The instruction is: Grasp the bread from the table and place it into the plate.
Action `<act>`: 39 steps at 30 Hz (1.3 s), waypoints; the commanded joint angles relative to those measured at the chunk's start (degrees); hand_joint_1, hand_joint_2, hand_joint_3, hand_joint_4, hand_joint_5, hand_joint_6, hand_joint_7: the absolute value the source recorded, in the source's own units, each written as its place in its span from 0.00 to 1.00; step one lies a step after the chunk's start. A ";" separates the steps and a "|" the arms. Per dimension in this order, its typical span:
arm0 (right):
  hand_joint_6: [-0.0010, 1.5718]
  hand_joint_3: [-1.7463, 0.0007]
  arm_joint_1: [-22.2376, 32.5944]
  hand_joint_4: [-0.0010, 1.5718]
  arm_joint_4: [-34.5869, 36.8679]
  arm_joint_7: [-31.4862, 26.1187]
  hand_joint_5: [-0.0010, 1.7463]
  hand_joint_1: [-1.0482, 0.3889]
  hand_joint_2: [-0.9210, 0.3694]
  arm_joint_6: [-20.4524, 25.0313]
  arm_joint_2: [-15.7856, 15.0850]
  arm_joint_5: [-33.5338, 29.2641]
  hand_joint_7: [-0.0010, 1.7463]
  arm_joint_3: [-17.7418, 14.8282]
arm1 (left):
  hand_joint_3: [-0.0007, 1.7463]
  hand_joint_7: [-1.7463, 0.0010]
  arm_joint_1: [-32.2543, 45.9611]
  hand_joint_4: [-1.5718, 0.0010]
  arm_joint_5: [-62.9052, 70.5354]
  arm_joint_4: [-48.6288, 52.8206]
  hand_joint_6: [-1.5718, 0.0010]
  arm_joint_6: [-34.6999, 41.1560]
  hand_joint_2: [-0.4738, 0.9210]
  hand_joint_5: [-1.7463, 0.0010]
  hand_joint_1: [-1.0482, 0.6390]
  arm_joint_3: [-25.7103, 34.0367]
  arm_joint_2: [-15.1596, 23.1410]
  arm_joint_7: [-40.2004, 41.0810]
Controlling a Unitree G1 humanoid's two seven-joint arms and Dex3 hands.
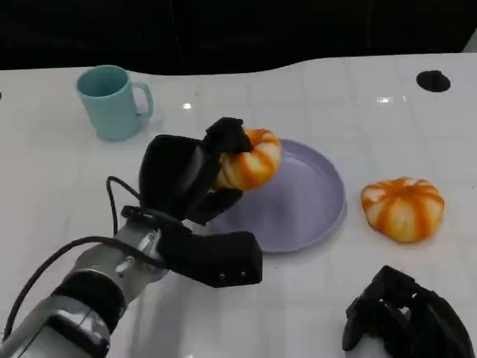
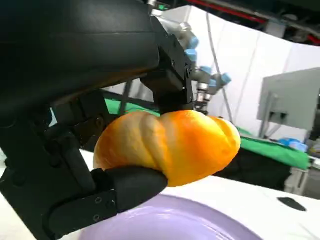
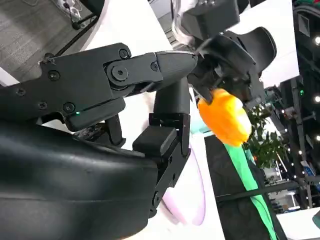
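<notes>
My left hand grips an orange-and-cream striped bread roll and holds it over the left rim of the lavender plate. In the left wrist view the roll sits between black fingers just above the plate. A second, similar roll lies on the white table to the right of the plate. My right hand rests near the table's front edge at the lower right, its fingers curled in with nothing in them. The right wrist view shows the held roll and the plate's edge beyond my right hand.
A teal mug stands at the back left of the table. A black round hole sits at the back right. The table's far edge runs along a dark background.
</notes>
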 commanded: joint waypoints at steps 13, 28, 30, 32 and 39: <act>0.46 0.89 1.02 0.46 0.22 -0.09 0.90 0.33 0.00 -0.15 -1.28 -0.10 0.68 -0.40 | 0.72 0.00 -7.73 0.00 0.62 9.12 0.25 5.31 0.92 0.00 0.04 -2.94 -6.38 -6.06; 0.45 0.90 1.41 0.46 -0.46 -0.48 0.89 0.32 0.00 -0.07 -1.29 -0.38 0.68 -0.35 | 0.42 0.24 -10.35 0.97 4.70 8.50 1.00 21.00 1.00 0.01 0.00 -9.63 -8.03 -21.62; 0.45 0.90 1.48 0.45 -0.50 -0.36 0.89 0.32 0.00 -0.19 -1.28 -0.33 0.68 -0.32 | 0.44 0.36 -10.46 0.99 4.49 8.22 1.00 22.30 1.00 0.03 0.00 -9.91 -8.08 -24.09; 0.45 0.89 1.35 0.45 -0.18 0.20 0.89 0.33 0.00 -0.31 -1.18 0.11 0.68 -0.44 | 0.45 0.55 -10.61 1.00 4.36 7.72 1.00 23.30 1.00 0.07 0.00 -10.08 -7.96 -26.63; 0.45 0.90 1.48 0.46 -0.37 0.15 0.89 0.32 0.00 -0.20 -1.17 0.20 0.68 -0.54 | 0.47 0.66 -9.99 1.00 3.64 4.43 1.00 24.40 1.00 0.08 0.00 -9.89 -6.57 -32.31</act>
